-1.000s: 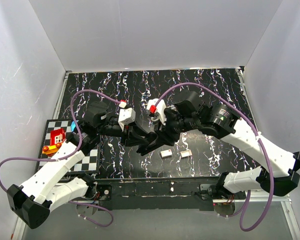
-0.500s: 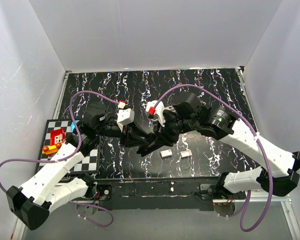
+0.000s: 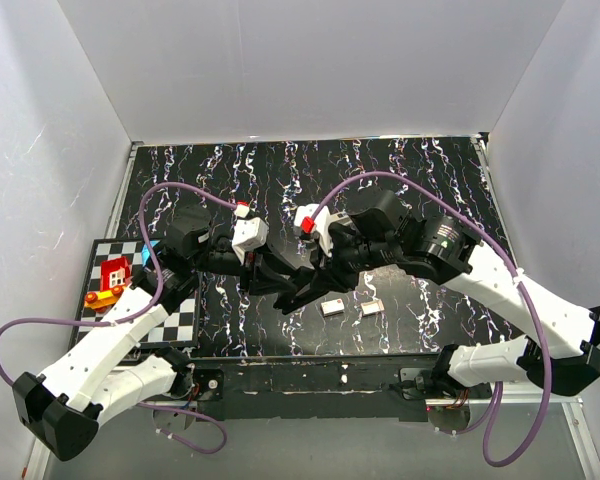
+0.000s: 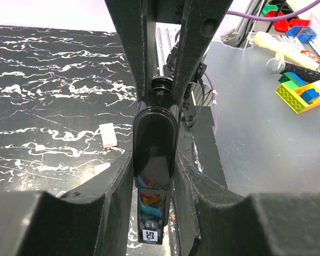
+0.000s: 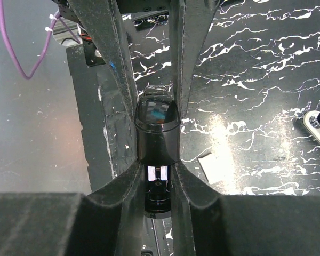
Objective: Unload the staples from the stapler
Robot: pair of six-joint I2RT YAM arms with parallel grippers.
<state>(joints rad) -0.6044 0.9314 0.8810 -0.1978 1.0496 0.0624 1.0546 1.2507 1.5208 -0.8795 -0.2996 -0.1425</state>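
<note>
The stapler (image 4: 154,140), slim and glossy black, is held in the air above the table's middle (image 3: 296,292), between the two arms. My left gripper (image 4: 154,178) is shut on its labelled end, both pads pressed against its sides. My right gripper (image 5: 158,178) faces it from the other side, and its fingers (image 5: 129,181) touch the narrow dark end of the stapler (image 5: 157,130). In the top view the left gripper (image 3: 278,283) and the right gripper (image 3: 313,287) meet tip to tip. No staples show.
Two small pale blocks (image 3: 331,307) (image 3: 372,307) lie on the black marbled table (image 3: 400,170) just in front of the grippers. A checkered board (image 3: 175,322) with a red toy house (image 3: 111,271) lies at the left edge. White walls enclose the table.
The right gripper's jaws have closed in on the stapler's end. The right arm has shifted slightly; the left arm holds its place.
</note>
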